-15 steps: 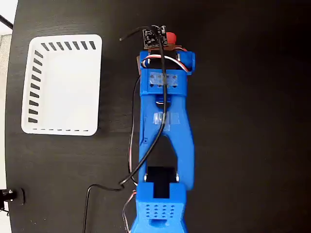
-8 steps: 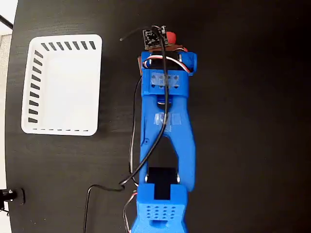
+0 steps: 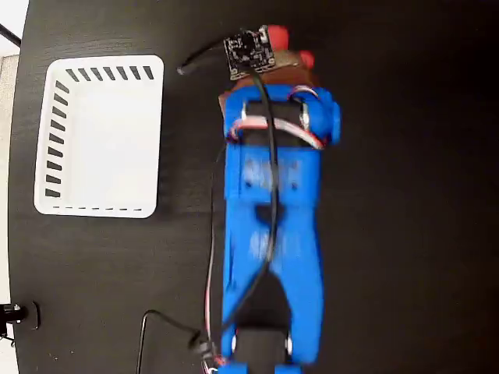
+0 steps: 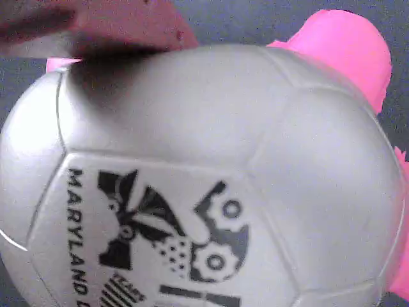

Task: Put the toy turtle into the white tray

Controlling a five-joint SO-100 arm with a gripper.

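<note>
Turtle position is recorded first: the toy turtle (image 3: 284, 48) is seen in the fixed view only as red-pink parts showing past the far end of the blue arm (image 3: 273, 234), near the top of the picture; its shell is hidden there by the arm. In the wrist view the toy turtle (image 4: 211, 179) fills almost the whole picture. A pale, panelled shell is shown, printed in black with a gear-and-flag emblem and the word "MARYLAND". A pink part is visible at the upper right, and smaller pink edges at the left and right margins.

A reddish gripper finger (image 4: 102, 25) is seen at the top left of the wrist view, lying against the upper edge of the shell and casting a shadow on it. The second finger is not shown, so whether the gripper is clamped on the turtle cannot be told from these pictures.

The white tray (image 3: 148, 132) is seen at the left of the fixed view on the black table (image 3: 405, 234), well apart from the turtle, with nothing visible inside it. A small circuit board (image 3: 248, 52) is mounted at the arm's far end, and black cable (image 3: 212, 226) runs along the arm's left side.
</note>
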